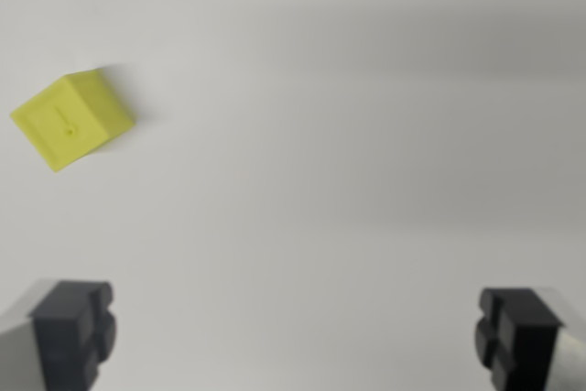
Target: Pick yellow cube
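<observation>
The claw (pixel 293 336) is standing wide apart and holding nothing: its two dark fingertips (pixel 73 331) are showing at the bottom corners of the wrist view, one at the wrist view's left and one at the wrist view's right, with bare white table (pixel 348 190) lying between them. No object is sitting in the gap between the jaws. Moving farther out, the yellow cube (pixel 73 121) is resting on the table well apart from the claw, ahead of it and off toward the wrist view's left, roughly in line with the left fingertip rather than with the midpoint of the opening. The cube is sitting turned on the table, its edges running at an angle to the line joining the two fingertips, so its faces are not lying square to the pads. No table edge or corner is appearing in this view, so its place on the table cannot be fixed further. Judgement: the pick is not yet begun; the coming move is calling for a shift forward and to the wrist view's left, likely with a wrist rotation to square the pads to two opposite faces before descending.
</observation>
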